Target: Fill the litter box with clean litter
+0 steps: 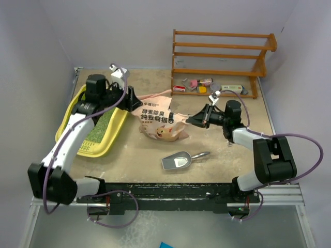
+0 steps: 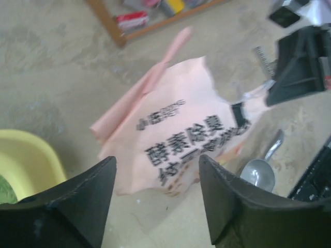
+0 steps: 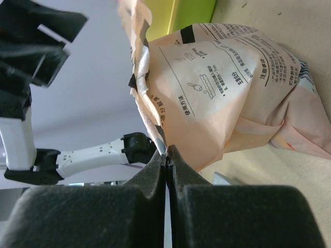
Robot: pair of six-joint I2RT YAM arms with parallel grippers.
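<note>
The yellow litter box (image 1: 83, 139) lies at the left with pale green litter (image 1: 101, 129) inside; its corner shows in the left wrist view (image 2: 28, 160). The peach-pink bag (image 1: 158, 121) stands crumpled mid-table. My left gripper (image 1: 132, 98) is open and empty, just left of the bag's top; in its own view (image 2: 156, 160) the bag (image 2: 186, 134) lies beyond its jaws. My right gripper (image 1: 190, 120) is shut on the bag's edge; in its own view (image 3: 166, 152) the jaws pinch the bag's (image 3: 227, 88) seam. The box shows behind (image 3: 181, 13).
A silver scoop (image 1: 178, 160) lies in front of the bag, also in the left wrist view (image 2: 258, 173). A wooden rack (image 1: 222, 57) with small items stands at the back right. Grey walls close the left and back sides.
</note>
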